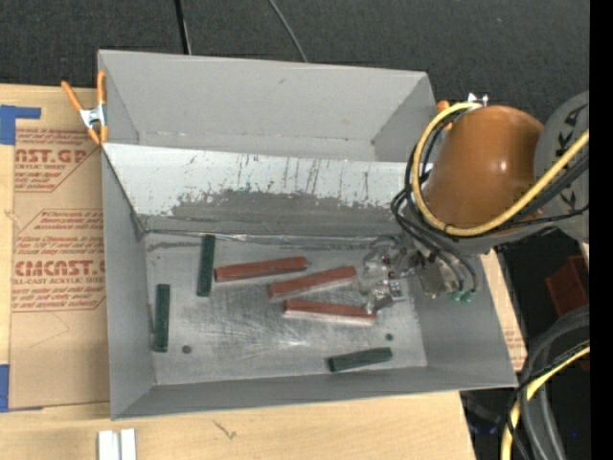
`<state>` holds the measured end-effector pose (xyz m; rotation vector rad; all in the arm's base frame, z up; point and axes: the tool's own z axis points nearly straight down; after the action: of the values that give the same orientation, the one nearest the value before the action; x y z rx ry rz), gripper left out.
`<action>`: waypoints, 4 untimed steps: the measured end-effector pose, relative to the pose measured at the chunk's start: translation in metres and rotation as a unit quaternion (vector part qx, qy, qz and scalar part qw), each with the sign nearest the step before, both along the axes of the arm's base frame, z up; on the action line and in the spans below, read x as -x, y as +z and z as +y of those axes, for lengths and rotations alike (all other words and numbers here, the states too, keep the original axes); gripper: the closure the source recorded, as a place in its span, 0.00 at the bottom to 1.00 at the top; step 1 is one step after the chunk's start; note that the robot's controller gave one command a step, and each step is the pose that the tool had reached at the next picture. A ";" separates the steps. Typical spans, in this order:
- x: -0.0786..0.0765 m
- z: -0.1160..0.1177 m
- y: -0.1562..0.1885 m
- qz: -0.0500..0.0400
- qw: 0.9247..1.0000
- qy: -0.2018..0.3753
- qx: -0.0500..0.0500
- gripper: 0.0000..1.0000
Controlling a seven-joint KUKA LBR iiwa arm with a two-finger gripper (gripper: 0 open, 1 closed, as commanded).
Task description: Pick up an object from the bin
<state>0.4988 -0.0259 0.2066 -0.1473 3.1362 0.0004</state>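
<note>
My gripper (381, 284) hangs low at the right side of the bin floor, beside the right ends of two reddish-brown bars. One bar (312, 283) lies slanted just left of the fingers. Another reddish-brown bar (328, 311) lies right below them, its right end touching or nearly touching the fingertips. A third reddish-brown bar (261, 269) rests further left. Nothing shows between the fingers.
A dark green bar (359, 359) lies near the bin's front right. Two more dark green bars stand on the left: one (205, 264) by the middle, one (161, 316) near the left wall. The arm's orange cover and cables overhang the right wall.
</note>
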 end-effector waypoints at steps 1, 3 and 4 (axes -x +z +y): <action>0.000 0.000 0.000 0.000 1.000 0.000 0.000 0.00; -0.017 -0.002 -0.052 -0.002 0.999 0.040 0.000 0.00; -0.037 0.024 -0.130 -0.008 0.998 0.068 0.000 1.00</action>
<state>0.5355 -0.0019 0.0765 -0.3581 3.1030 0.0000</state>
